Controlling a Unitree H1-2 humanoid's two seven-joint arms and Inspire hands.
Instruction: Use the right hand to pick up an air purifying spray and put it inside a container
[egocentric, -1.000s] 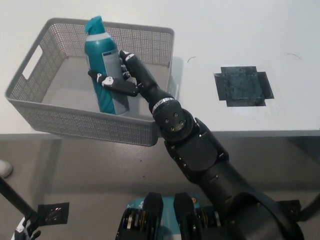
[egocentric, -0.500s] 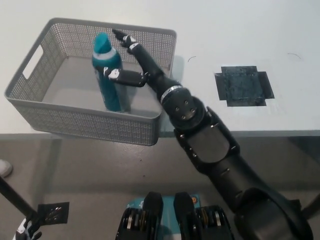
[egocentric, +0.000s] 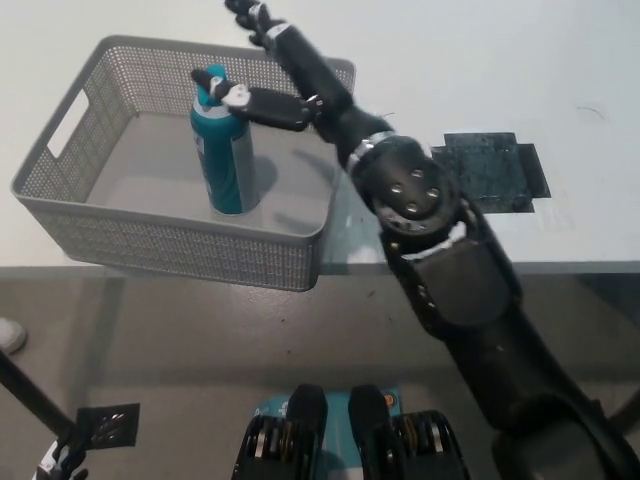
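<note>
Inside grey basket (egocentric: 180, 235), teal spray can (egocentric: 223, 148) upright; right hand (egocentric: 285, 75) above, fingers spread, holding nothing.

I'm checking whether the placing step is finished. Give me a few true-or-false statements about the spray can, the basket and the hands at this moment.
1. The teal spray can stands upright inside the grey mesh basket. True.
2. The black right hand is clamped around the can's body. False: its fingers are spread and it sits above the can, with one finger near the cap.
3. The basket sits on the dark square patch. False: the patch lies apart, to the basket's right.
4. The can lies on the white table outside the basket. False: it is inside.
5. The white left hand rests at the lower left corner. True.
</note>
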